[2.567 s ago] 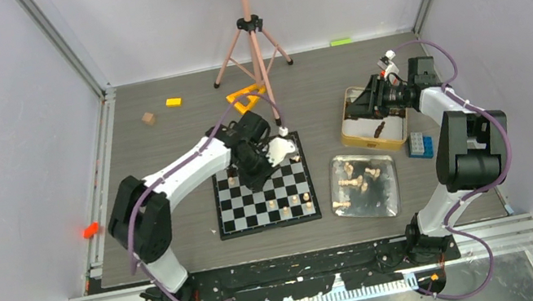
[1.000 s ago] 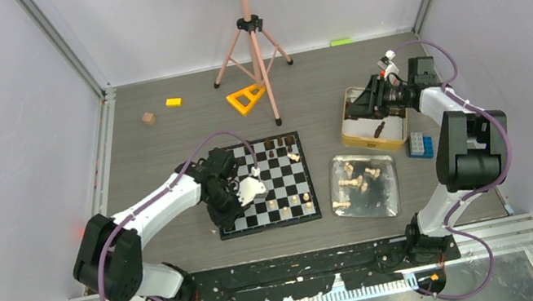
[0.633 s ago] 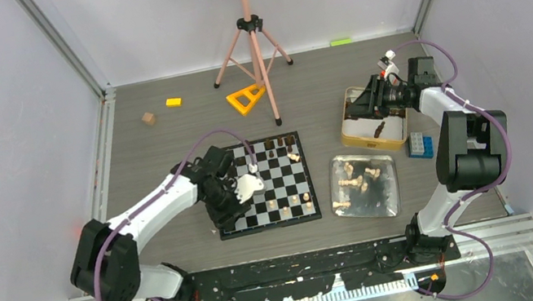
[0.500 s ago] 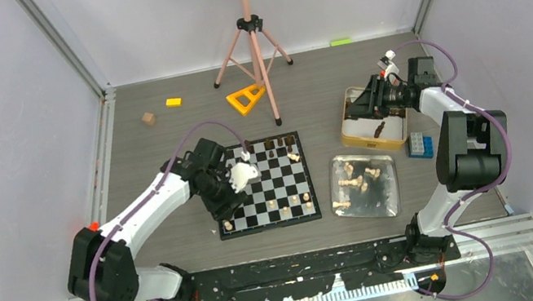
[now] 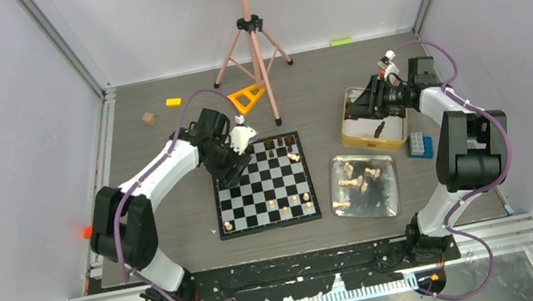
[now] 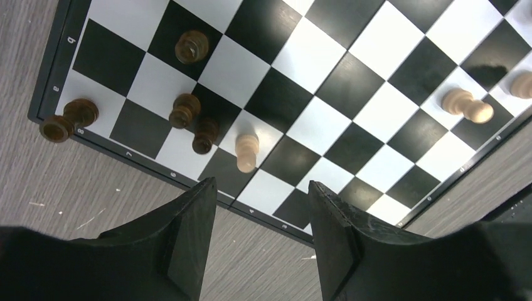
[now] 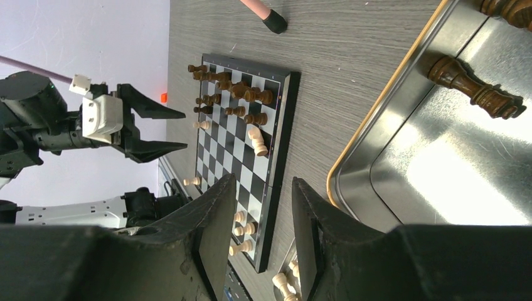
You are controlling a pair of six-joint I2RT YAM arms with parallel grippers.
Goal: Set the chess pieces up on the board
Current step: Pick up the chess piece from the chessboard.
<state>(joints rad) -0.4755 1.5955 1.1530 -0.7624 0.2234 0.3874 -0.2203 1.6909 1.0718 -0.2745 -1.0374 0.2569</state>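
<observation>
Left gripper [image 6: 260,188] hovers above the far-left corner of the black-and-white checkered chessboard [image 5: 264,192], jaws parted, nothing between them; four dark brown wooden chessmen [image 6: 184,110] and one light tan pawn [image 6: 246,152] stand just below; right gripper [image 7: 262,188] hangs partly open and empty over the gold-rimmed tin [image 5: 346,133], a dark piece [image 7: 477,88] lying inside; tan pieces [image 5: 353,181] sit in the shiny silver tray [image 5: 389,197]; the pink tripod leg [image 5: 264,76] lands on the grey tabletop [image 5: 196,237] just beyond the board.

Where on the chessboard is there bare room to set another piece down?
The board's middle rows are bare, between the dark pieces along the far edge and the light pieces along the near edge. Crowded at the far-left corner, under the left tool.
</observation>
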